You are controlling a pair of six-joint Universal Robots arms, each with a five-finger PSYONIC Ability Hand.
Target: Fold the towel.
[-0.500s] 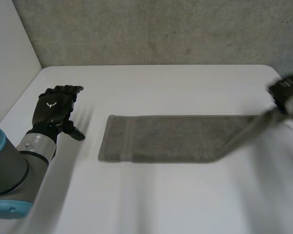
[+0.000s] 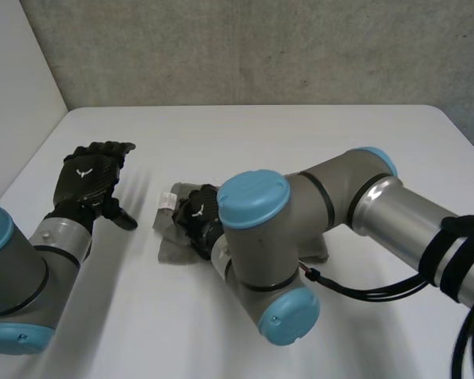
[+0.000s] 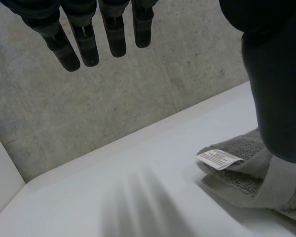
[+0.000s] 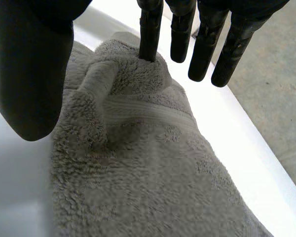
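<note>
The grey towel (image 2: pixel 172 251) lies doubled over itself in the middle of the white table (image 2: pixel 261 134), and my right arm hides much of it. A white label (image 2: pixel 167 199) sticks up at its left end. My right hand (image 2: pixel 196 219) is over that left end. In the right wrist view the right hand (image 4: pixel 32 74) is open; one straight finger touches a raised hump of the towel (image 4: pixel 138 177), the thumb stands apart. My left hand (image 2: pixel 87 180) hangs open above the table left of the towel. The left wrist view has the left hand (image 3: pixel 84 39) with the towel (image 3: pixel 246 150) and its label (image 3: pixel 218 159) beside the thumb.
My right arm (image 2: pixel 363 205) reaches across the table from the right, over the towel. A concrete wall (image 2: pixel 245 47) runs behind the table and a white panel (image 2: pixel 12 95) stands at the left. Bare table lies in front of and behind the towel.
The right arm swung from the far right to the towel's left end, carrying the right end over. The towel went from a long flat strip to a doubled one. The left hand stayed.
</note>
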